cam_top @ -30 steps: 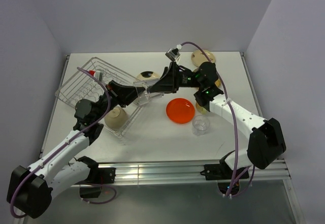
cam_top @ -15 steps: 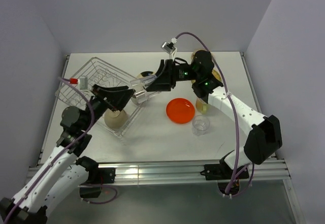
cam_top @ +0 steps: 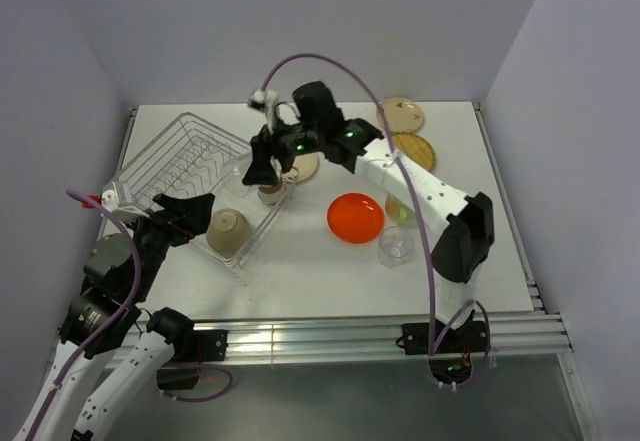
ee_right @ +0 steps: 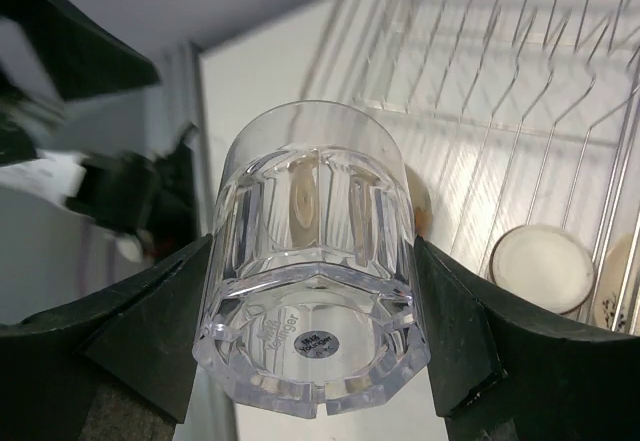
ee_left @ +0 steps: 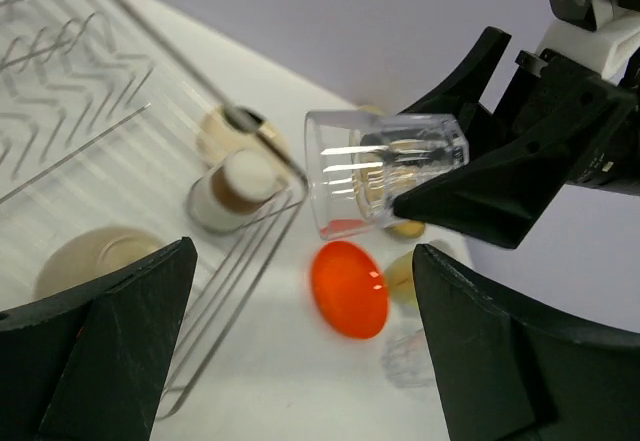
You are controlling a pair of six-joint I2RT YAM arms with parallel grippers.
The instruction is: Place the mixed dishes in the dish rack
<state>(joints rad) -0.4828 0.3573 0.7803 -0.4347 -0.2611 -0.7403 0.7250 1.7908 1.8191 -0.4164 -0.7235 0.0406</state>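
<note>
My right gripper (ee_right: 312, 296) is shut on a clear glass (ee_right: 312, 261), its thick base toward the wrist camera. In the top view that gripper (cam_top: 264, 173) hangs over the far right corner of the dish rack (cam_top: 175, 156). The left wrist view shows the same glass (ee_left: 385, 173) lying sideways in the air between black fingers (ee_left: 480, 186). My left gripper (ee_left: 305, 253) is open and empty, drawn back near the rack's front left (cam_top: 188, 213). A cream mug (cam_top: 228, 231) sits upside down in the rack. The orange plate (cam_top: 355, 217) lies on the table.
A second clear glass (cam_top: 396, 247) stands right of the orange plate, with a yellowish cup (cam_top: 397, 210) behind it. Patterned (cam_top: 400, 114) and tan woven (cam_top: 413, 149) plates lie at the back right. A small cup (cam_top: 270, 194) stands at the rack's corner.
My left gripper opened, let go of the glass and pulled back to the near left. My right arm swung left with the glass, from mid-table to the rack.
</note>
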